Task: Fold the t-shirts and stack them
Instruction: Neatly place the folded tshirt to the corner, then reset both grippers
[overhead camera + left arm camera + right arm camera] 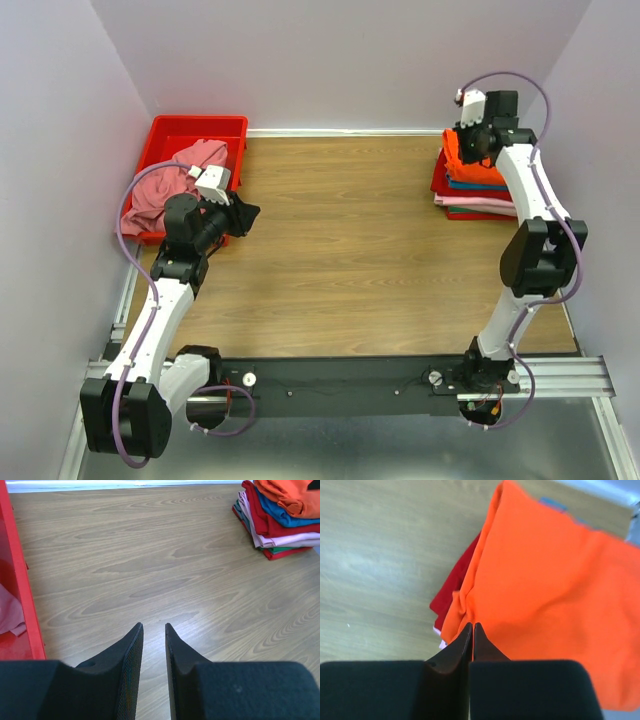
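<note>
Nearest, the left gripper (154,626) hangs well above the table (350,260), jaws a little apart and holding nothing, just beside the bin (200,124). A pink shirt (165,185) lies crumpled in that bin, spilling over its left rim. Across the table at the far right sits the stack (472,192) of folded shirts, with the orange shirt (550,580) on top. The right gripper (472,625) is down on it, jaws pressed together and apparently nipping a pucker of orange cloth at the shirt's edge. Such cloth looks light and limp and would likely sag and bunch wherever unsupported. A hem, shoulder seam or corner seems the best hold, since doubled fabric gives more to bite.
</note>
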Available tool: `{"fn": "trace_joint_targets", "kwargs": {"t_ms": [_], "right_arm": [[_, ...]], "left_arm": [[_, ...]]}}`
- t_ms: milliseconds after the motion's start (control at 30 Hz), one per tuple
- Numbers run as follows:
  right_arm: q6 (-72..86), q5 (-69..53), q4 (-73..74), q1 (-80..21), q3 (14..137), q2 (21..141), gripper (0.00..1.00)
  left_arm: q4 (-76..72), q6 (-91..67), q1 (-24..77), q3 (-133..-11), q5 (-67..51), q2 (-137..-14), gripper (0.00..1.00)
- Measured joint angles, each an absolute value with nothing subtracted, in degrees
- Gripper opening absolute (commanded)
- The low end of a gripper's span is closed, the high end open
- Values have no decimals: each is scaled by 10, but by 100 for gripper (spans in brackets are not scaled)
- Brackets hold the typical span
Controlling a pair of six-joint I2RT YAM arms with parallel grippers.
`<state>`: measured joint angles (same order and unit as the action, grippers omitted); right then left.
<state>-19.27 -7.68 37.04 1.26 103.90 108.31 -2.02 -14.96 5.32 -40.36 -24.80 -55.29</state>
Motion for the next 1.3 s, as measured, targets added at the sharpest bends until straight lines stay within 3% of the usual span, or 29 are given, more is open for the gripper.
{"fn": "trace_joint_targets", "kwargs": {"t_ms": [400, 567, 700, 767, 800, 833, 933, 1000, 1300], "right_arm": [[-222, -92, 368, 12, 900, 1081, 6], [-225, -120, 373, 12, 919, 1054, 40], [-227, -141, 371, 11, 942, 997, 52], [-226, -144, 368, 11, 944, 953, 65], [-222, -145, 365, 11, 943, 933, 71], [-223, -145, 358, 11, 938, 917, 83], [-207, -142, 322, 11, 894, 848, 99], [-190, -137, 300, 13, 854, 808, 100], [-31, -55, 158, 45, 620, 637, 100]], "left_arm": [[-20, -150, 53, -404, -253, -553, 32], [-15, -150, 53, -405, -255, -553, 32], [7, -147, 53, -426, -254, -552, 32], [20, -145, 53, -446, -252, -549, 34], [29, -143, 53, -457, -249, -546, 41], [32, -142, 53, -469, -246, -542, 46], [41, -141, 53, -506, -233, -536, 60], [47, -142, 53, -526, -225, -536, 93], [87, -126, 38, -583, -125, -533, 95]]}}
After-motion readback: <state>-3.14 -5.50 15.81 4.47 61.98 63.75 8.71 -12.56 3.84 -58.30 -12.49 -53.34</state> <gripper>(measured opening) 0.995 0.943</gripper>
